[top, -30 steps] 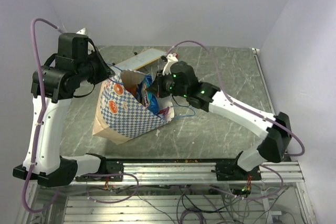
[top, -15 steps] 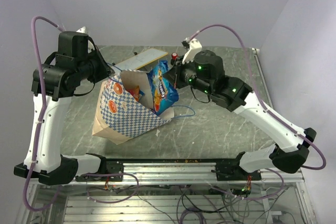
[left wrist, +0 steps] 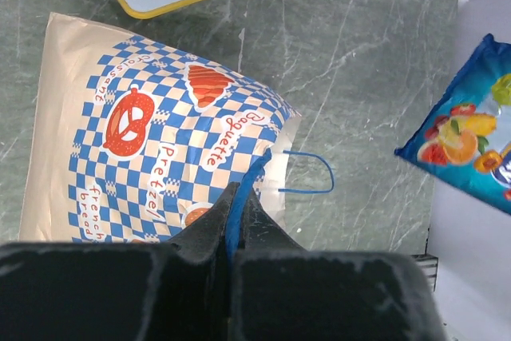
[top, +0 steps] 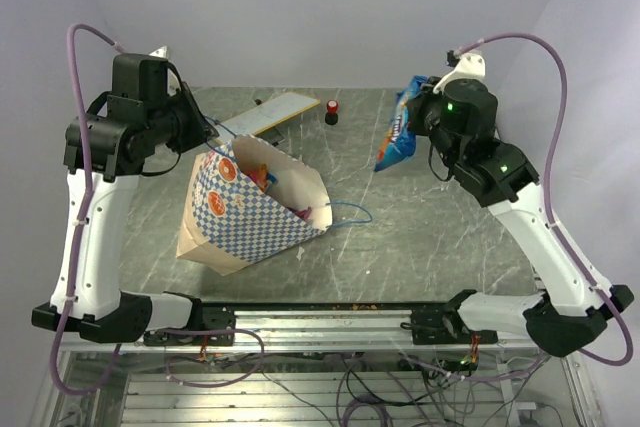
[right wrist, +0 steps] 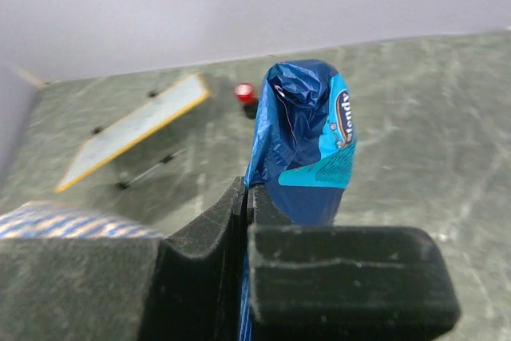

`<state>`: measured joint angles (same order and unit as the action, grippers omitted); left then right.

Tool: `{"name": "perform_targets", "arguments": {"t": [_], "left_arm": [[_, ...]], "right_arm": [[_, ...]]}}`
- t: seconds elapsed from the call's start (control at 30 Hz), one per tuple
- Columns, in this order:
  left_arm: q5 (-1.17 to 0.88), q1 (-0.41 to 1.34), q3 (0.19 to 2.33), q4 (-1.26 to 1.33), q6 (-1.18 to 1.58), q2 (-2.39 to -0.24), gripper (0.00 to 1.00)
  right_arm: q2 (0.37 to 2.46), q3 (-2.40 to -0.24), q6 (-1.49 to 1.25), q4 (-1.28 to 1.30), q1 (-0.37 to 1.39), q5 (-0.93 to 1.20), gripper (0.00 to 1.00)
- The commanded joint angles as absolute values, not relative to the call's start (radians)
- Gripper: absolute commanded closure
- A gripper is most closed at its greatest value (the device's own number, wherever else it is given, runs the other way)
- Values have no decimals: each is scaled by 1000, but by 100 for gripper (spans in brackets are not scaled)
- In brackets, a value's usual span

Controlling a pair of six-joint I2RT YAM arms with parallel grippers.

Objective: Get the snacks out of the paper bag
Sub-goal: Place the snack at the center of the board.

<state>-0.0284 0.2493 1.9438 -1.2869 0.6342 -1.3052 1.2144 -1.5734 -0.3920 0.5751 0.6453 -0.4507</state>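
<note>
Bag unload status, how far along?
Done: no packet set down on the table yet. In hand: right gripper is shut on a blue packet, lifted clear of the paper bag; left gripper pinches its handle. Left: more packets inside the bag.

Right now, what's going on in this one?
The left pincer is shut on a blue cord handle of the checkered paper bag, which lies on the table with its mouth open. The right pincer is shut on a blue snack packet and holds it in the air, off to the right and clear of the bag. At least one orange-red packet shows inside the bag's mouth, so the emptying is not done.
</note>
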Motion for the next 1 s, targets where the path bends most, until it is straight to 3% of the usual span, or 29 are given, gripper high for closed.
{"name": "perform_targets", "arguments": {"t": [0.0, 0.23, 0.57, 0.73, 0.8, 0.93, 0.97], "left_arm": [[-90, 233, 1960, -1278, 606, -1307, 93], [-121, 227, 1927, -1252, 620, -1294, 93], [-139, 223, 1932, -1230, 638, -1317, 93], [-142, 219, 1942, -1236, 638, -1325, 93], [-163, 218, 1916, -1219, 650, -1316, 93], [-190, 216, 1882, -1208, 666, -1301, 93], [-189, 216, 1881, -1213, 664, -1297, 93]], "right_arm": [[1226, -1504, -400, 452, 528, -533, 100], [1365, -1397, -505, 261, 366, -467, 100], [1691, -1563, -766, 89, 179, -274, 100], [1688, -1369, -923, 51, 32, -216, 100], [1638, -1221, -903, 44, -5, -242, 89], [1491, -917, -847, 138, -80, -225, 44], [1434, -831, -824, 166, -94, -207, 38]]}}
